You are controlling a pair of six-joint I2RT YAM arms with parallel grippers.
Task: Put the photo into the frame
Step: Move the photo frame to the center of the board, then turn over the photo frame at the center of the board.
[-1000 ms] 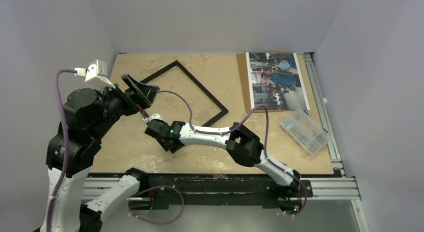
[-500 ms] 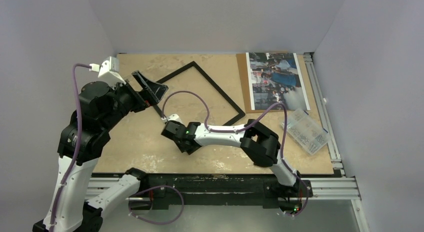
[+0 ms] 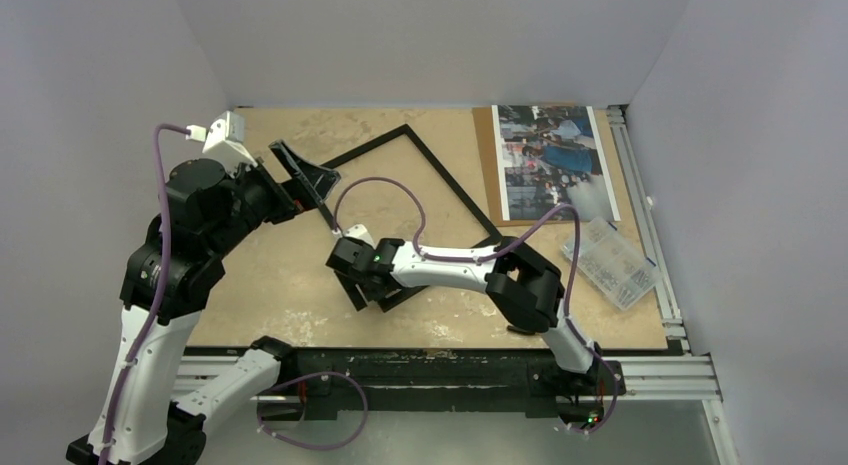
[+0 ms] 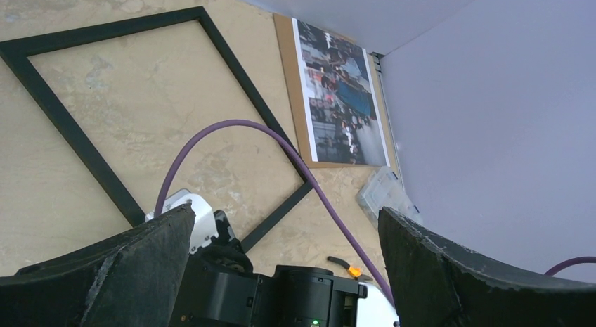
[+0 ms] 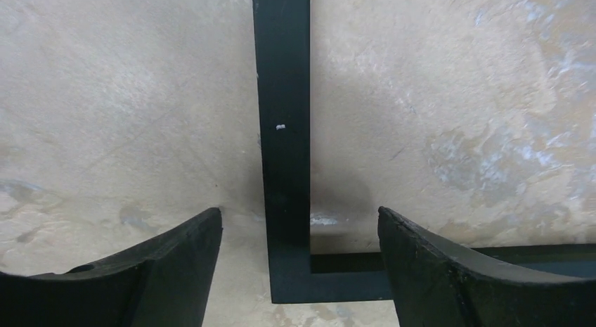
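right gripper [image 5: 299, 221] spread astride the thin black rectangular frame [image 3: 452, 178], left gripper [image 4: 284, 214] gaping empty; reckon grabbing the frame comes next.

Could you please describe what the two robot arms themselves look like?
Both the left arm and right arm alternate white links with bulky black joints. A purple cable loops along each. The jaws are matte black, broad and curved. A green light glows near the right wrist.

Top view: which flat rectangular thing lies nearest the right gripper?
The black frame: its near corner lies under the right gripper, whereas the photo and its brown board lie far right.
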